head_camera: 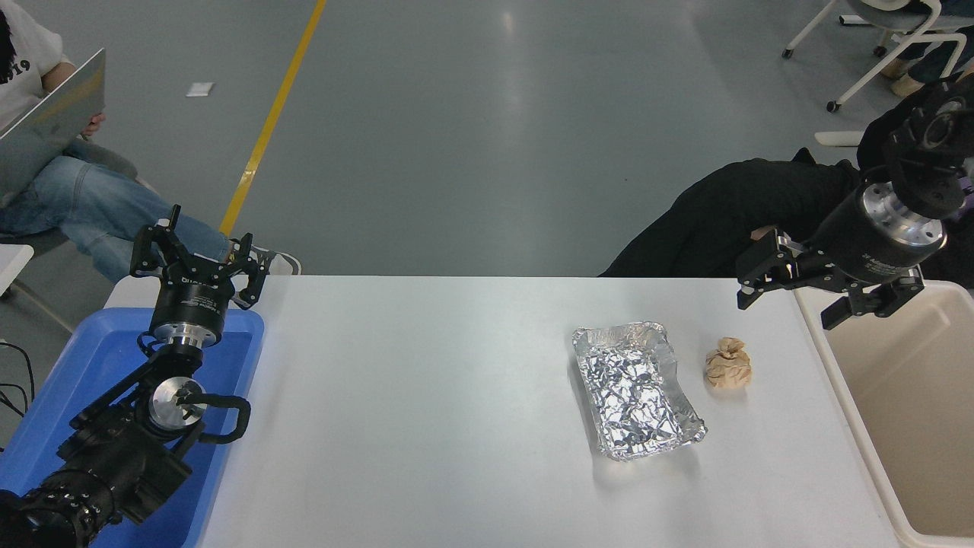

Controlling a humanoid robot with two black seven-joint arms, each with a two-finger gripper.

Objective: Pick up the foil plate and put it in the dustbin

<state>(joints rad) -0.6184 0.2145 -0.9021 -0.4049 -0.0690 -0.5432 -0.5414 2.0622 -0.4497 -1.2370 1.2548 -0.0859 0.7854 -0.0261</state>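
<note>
Silver, crinkled foil forms the foil plate [638,390], a rectangular tray with a raised rolled rim that lies flat on the white table [426,396], right of the table's centre, its long axis running from far-left to near-right. Its near-right corner is bent outward. Just beside its far-right edge, not touching, sits a small crumpled brown paper ball [728,363]. Bare tabletop surrounds the plate on the left and near sides; a narrower strip of table separates the paper ball from the dustbin [898,426], a beige tub with a thick rounded rim and smooth inner walls whose left wall runs along the table's right edge.

Right gripper [791,293] hangs above the far-right corner of the table, over the far-left corner of the dustbin's rim, its jaws spread wide with nothing between them. It is well apart from the plate, with open air between.

Left gripper [199,255] stands parked at the lower left over a blue plastic tray [228,426] at the table's left end, pointing away from the camera with its fingers splayed and holding nothing.

Beyond the table's far edge lies grey floor with a yellow line [270,125]. A seated person in jeans [91,213] holds a laptop [46,125] at far left, and a dark-clothed figure [730,213] sits at far right.
</note>
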